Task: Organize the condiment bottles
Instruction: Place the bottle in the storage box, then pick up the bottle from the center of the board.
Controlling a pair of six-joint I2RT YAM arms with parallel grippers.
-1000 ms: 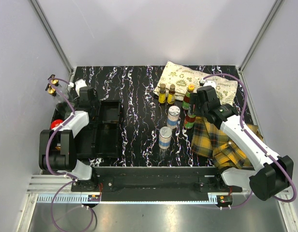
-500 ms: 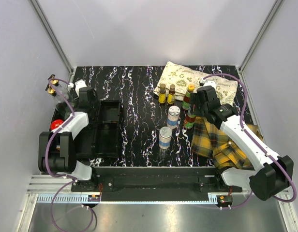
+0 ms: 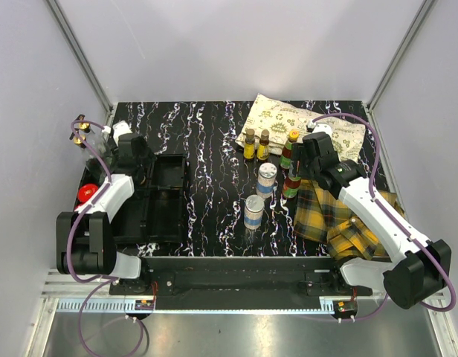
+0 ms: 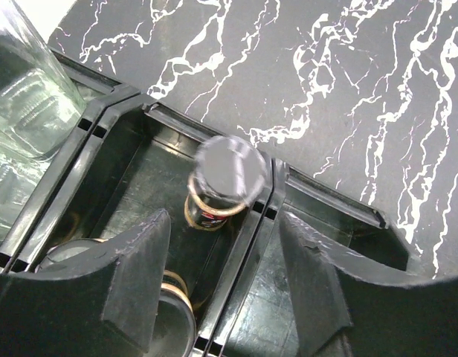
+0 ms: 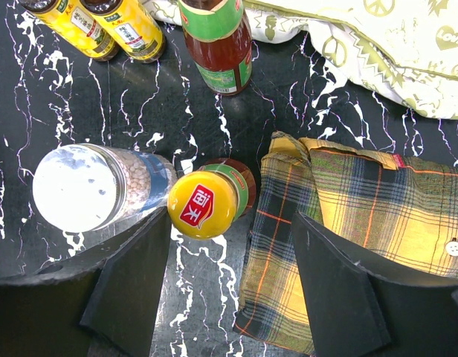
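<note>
Your right fingers [image 5: 132,290] hang spread over the yellow-capped bottle [image 5: 203,210] toward the bench's right edge; drop straight, clearing the shaker [image 5: 88,186] just beside, then close below the cap.

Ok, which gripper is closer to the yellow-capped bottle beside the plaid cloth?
Right. The right gripper hangs open directly over the yellow-capped bottle, a finger on either side; the left gripper is across the table, over the black tray.

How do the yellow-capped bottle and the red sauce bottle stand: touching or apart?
Apart. Right wrist view shows table between yellow-capped bottle and red sauce bottle.
</note>
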